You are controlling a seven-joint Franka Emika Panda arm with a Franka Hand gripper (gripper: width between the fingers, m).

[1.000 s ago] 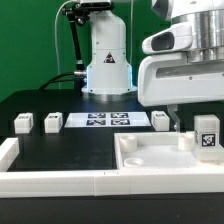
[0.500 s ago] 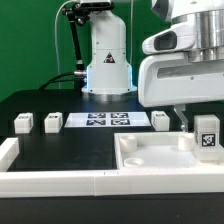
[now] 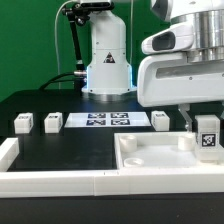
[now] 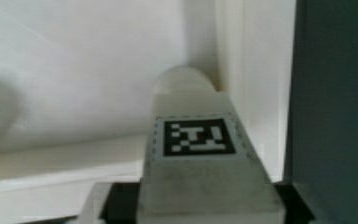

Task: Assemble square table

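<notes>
The square table's white slab (image 3: 160,158) lies rim-up at the exterior view's right. One white tagged leg (image 3: 207,135) stands upright in its near right corner. My gripper (image 3: 198,124) hangs over that corner and is shut on this leg. In the wrist view the leg (image 4: 197,140) fills the gap between the fingers, and a dark pad (image 4: 121,198) lies against each of its sides. Three more tagged legs (image 3: 22,123) (image 3: 52,122) (image 3: 161,120) stand apart on the black table behind the slab.
The marker board (image 3: 105,121) lies flat between the loose legs, in front of the robot base (image 3: 107,60). A long white rail (image 3: 60,180) runs along the front edge and turns up at the exterior view's left (image 3: 8,150).
The fingers have closed inward from wide open onto the upright leg. The arm, the slab and the loose legs have stayed in place.
</notes>
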